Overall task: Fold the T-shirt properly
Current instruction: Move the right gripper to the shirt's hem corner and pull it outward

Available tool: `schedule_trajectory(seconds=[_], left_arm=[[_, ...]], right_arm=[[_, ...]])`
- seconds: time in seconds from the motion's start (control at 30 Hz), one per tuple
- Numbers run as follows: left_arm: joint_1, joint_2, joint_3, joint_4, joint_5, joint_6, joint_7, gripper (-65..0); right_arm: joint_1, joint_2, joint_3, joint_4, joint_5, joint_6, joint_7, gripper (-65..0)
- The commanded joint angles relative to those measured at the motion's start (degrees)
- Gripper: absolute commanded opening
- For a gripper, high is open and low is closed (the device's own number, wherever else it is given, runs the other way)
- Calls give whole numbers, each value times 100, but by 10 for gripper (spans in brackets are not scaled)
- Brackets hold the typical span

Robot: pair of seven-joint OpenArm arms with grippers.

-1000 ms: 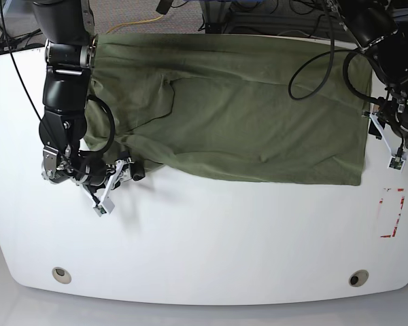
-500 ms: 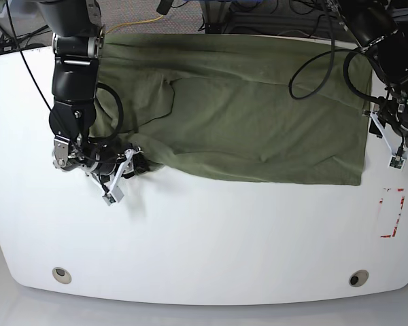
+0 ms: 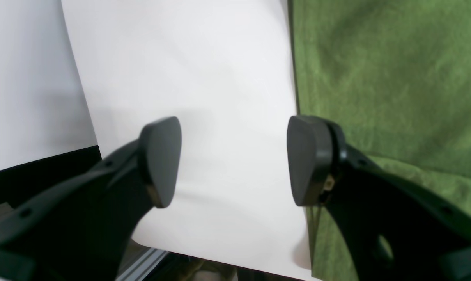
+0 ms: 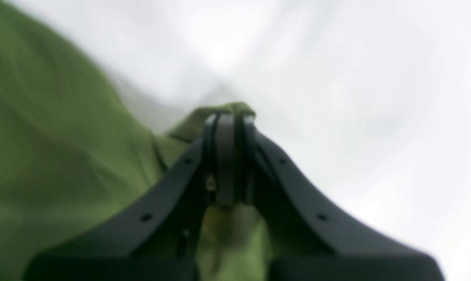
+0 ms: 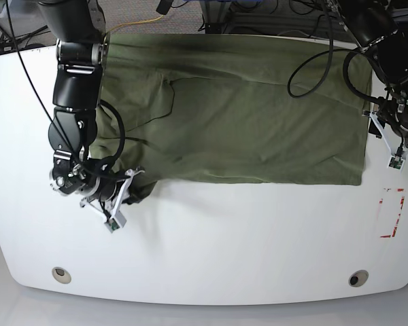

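T-shirt (image 5: pixel 245 115): olive green, lying across the far half of the white table (image 5: pixel 211 251), mostly flat, with its long near edge running roughly straight. The end on the base view's left is rumpled, and a fold of cloth lies doubled over there.

Right gripper (image 4: pixel 227 117): jaws pressed together with a small tuck of green fabric pinched at the tips. In the base view it sits low at the shirt's near corner on that view's left, a little above the table surface. The wrist picture is soft, so I can't say whether it has one layer or several.

Left gripper (image 3: pixel 235 160): jaws standing well apart with nothing between them. It hovers over bare table just beside the shirt's edge at the opposite end; one finger (image 3: pixel 311 160) is about level with that edge, not clearly touching it.

Step in hand: by my reading, securing the first corner for a fold. One end is grasped, the other is not yet taken.

Next move calls for: the left gripper probably needs to come onto the fabric edge and close on it, so both ends can be lifted together.

Care needed: the pinch on the rumpled corner looks small. A hasty lift could let it slip or drag the bunched cloth instead of carrying a clean edge over.
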Motion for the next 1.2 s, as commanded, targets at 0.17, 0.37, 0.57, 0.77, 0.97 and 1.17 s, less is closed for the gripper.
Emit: schedule_trajectory(seconds=[0.17, 0.37, 0.57, 0.77, 0.97, 1.17], left_arm=[[-70, -94, -10, 85, 1, 10, -58, -254], [-61, -94, -10, 85, 1, 10, -58, -254], [-78, -102, -36, 120, -8, 10, -58, -254], [-368, -85, -441, 94, -17, 10, -58, -254], [-808, -41, -1021, -3, -8, 10, -41, -250], [-1107, 29, -1223, -310, -8, 10, -23, -249]], right_arm=[[633, 28, 10, 106, 97, 8, 123, -531], [879, 10, 10, 114, 97, 8, 123, -198], [730, 318, 62, 150, 149, 8, -36, -100], [229, 591, 590, 132, 158, 8, -88, -187], [-185, 608, 1056, 106, 158, 8, -88, -173], [-308, 555, 1073, -404, 158, 8, 35, -166]])
